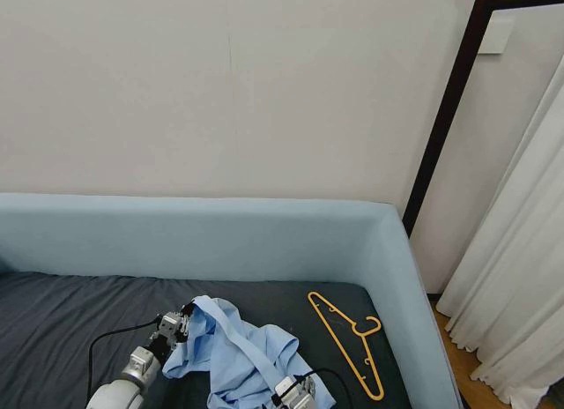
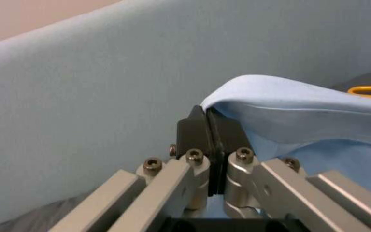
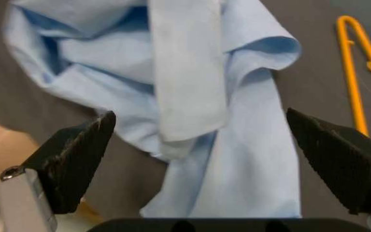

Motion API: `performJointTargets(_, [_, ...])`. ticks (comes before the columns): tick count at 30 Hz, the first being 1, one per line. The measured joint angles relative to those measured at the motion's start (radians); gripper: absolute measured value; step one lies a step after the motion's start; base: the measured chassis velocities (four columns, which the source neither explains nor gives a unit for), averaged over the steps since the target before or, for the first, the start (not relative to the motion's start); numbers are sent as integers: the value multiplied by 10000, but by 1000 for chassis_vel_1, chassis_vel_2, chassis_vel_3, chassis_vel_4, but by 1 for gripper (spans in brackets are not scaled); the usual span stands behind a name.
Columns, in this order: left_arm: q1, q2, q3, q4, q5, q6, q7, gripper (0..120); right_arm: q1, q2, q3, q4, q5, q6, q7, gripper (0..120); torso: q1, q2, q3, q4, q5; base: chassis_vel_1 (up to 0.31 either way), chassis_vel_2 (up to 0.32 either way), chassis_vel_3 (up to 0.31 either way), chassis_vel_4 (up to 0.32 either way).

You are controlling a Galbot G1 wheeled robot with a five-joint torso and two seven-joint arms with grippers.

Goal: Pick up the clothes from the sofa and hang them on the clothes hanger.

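Note:
A light blue garment [image 1: 238,352] lies crumpled on the dark sofa seat [image 1: 62,312]. My left gripper [image 1: 182,323] is shut on the garment's left edge; in the left wrist view its black pads [image 2: 208,137] pinch a fold of blue cloth [image 2: 301,104]. My right gripper [image 1: 293,393] hovers at the garment's near right side, open, with its two black fingertips [image 3: 76,150] spread wide over the cloth [image 3: 192,96]. An orange clothes hanger [image 1: 348,340] lies flat on the seat to the right of the garment, also seen as the orange hanger [image 3: 356,72] beside the cloth.
The sofa's pale blue backrest [image 1: 194,237] runs across the back and its armrest [image 1: 410,312] closes the right side. A dark rack pole [image 1: 445,109] stands behind the right corner. White curtains [image 1: 520,286] hang at the far right.

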State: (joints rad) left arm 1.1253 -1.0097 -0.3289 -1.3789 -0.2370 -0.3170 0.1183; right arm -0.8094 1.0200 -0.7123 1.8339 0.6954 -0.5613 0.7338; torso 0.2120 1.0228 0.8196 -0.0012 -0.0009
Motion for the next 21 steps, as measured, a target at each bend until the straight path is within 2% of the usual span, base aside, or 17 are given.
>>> performJointTargets(7, [-28,-10,4,-22,-43,72,-47,0,17,463,-130,-444,-60,-128,494,99,0,0,0,0,-1,0,0,0,0])
performJointTargets(10, [-33,-14,1,-13,-47,81,-61,0,17,531,-272,-392,-39,-155,618,88,0,0,0,0,0,0,0,0,0])
performJointTargets(11, [-33,-14,1,-13,-47,81,-61,0,17,531,-272,-392,-39,-155,618,88,0,0,0,0,0,0,0,0,0])
performJointTargets(14, [-57,-23,-5,15,-60,82,-85,0,79,636,-373,-425,-12,-163,634,73,0,0,0,0,0,0,0,0,0])
performJointTargets(17, [-67,-33,-6,25,-62,83,-92,0,138,732,-389,-546,2,-164,634,67,0,0,0,0,0,0,0,0,0])
performJointTargets(21, [-75,-42,-2,27,-66,95,-105,0,196,921,-391,-802,29,-162,633,48,0,0,0,0,0,0,0,0,0])
